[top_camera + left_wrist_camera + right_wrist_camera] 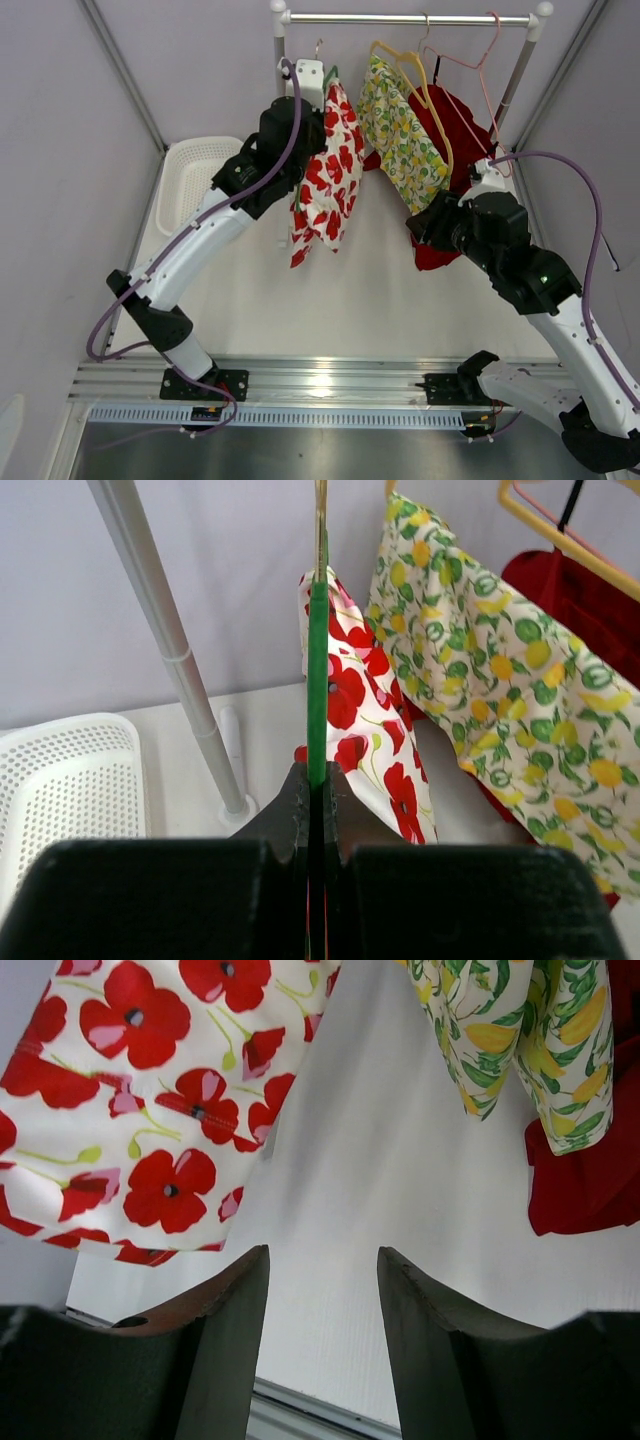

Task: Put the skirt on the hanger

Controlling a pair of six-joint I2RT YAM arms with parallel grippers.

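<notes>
The white skirt printed with red poppies (325,175) hangs draped from a thin green plastic hanger (317,670), its long axis running straight down; the left claw (318,785) is clenched on that hanger's edge, so the left arm is the nearer one. The right claw (323,1290) stands released and grasps nothing; it sits low and to the right, apart from the skirt, whose hem lies up and to its left. Only the left wrist view shows the clamp on the hanger; the overhead view hides it behind the wrist, and whether the hook is on the metal rail (410,18) I cannot tell.
</notes>
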